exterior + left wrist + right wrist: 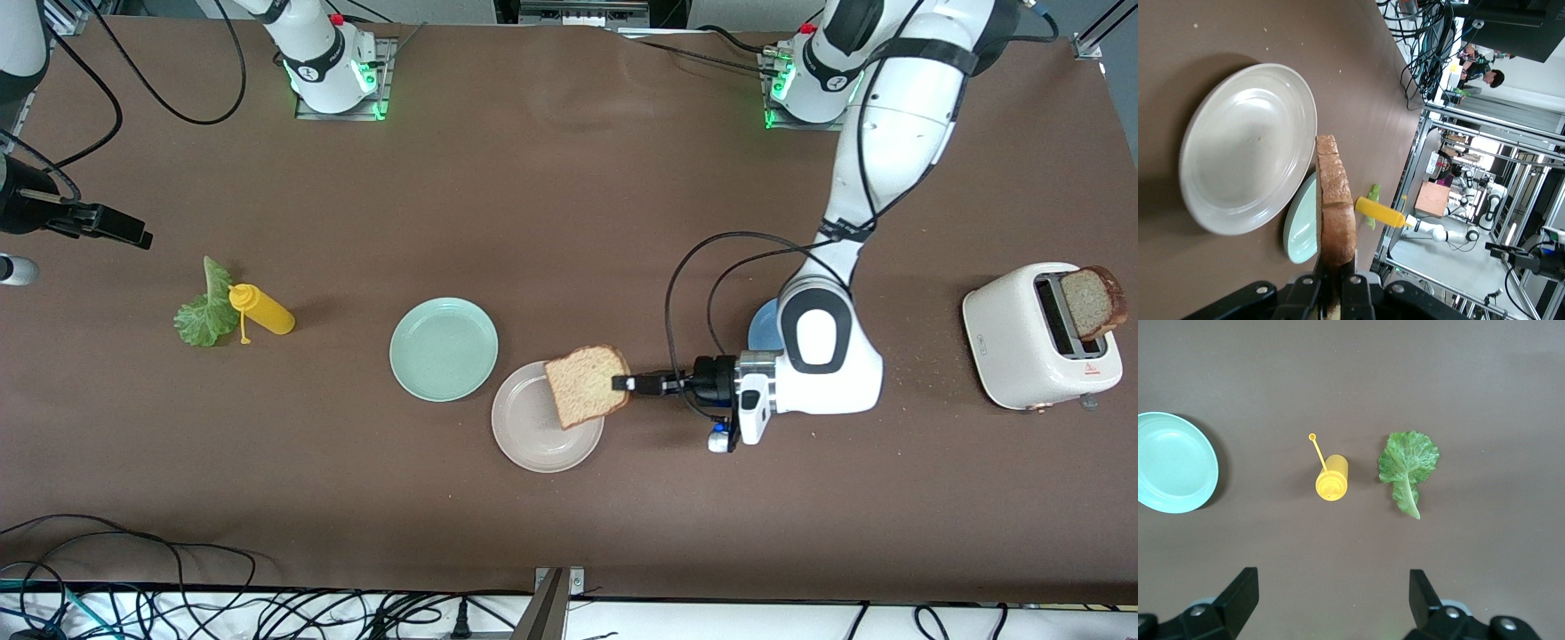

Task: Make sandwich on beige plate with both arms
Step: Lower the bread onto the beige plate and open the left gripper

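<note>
A: Front view had your left tool clamped on a bread slice, held over the beige plate. The slice was tilted, not flat.

B: And your right tool?

A: Fingers apart, waiting above the lettuce and mustard bottle, toward the right arm's end of the table.

B: What could have gone wrong for you there?

A: You gripped only the slice's edge. Released while tilted, it might have caught the rim or slid toward the green plate just beside. A second slice sat in the toaster.
</note>
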Motion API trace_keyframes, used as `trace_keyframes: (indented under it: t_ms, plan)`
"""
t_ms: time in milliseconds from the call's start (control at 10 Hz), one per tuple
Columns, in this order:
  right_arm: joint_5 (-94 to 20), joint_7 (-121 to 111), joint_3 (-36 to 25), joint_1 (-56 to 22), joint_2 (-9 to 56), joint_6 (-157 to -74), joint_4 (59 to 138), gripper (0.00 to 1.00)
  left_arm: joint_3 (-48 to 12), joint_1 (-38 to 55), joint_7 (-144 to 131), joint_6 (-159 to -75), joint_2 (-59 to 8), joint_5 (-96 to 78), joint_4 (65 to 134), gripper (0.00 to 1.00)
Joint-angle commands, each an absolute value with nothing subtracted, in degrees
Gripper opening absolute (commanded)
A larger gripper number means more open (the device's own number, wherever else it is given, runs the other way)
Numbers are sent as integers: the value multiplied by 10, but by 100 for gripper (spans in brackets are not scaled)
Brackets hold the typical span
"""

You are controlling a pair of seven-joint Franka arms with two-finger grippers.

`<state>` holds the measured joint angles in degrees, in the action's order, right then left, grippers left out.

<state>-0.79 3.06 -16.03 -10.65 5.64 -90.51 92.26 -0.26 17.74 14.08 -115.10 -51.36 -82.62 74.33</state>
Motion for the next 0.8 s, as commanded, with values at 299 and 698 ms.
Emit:
trace_keyframes:
  t_ms: [299, 698]
  plan:
    - [-17, 33, -161, -106, 54, -897, 919, 100, 4, 223, 173, -1231, -583, -889, 676, 0]
    - [-17, 34, -161, -106, 54, -897, 919, 100, 6, 228, 200, -1232, -586, -880, 686, 24]
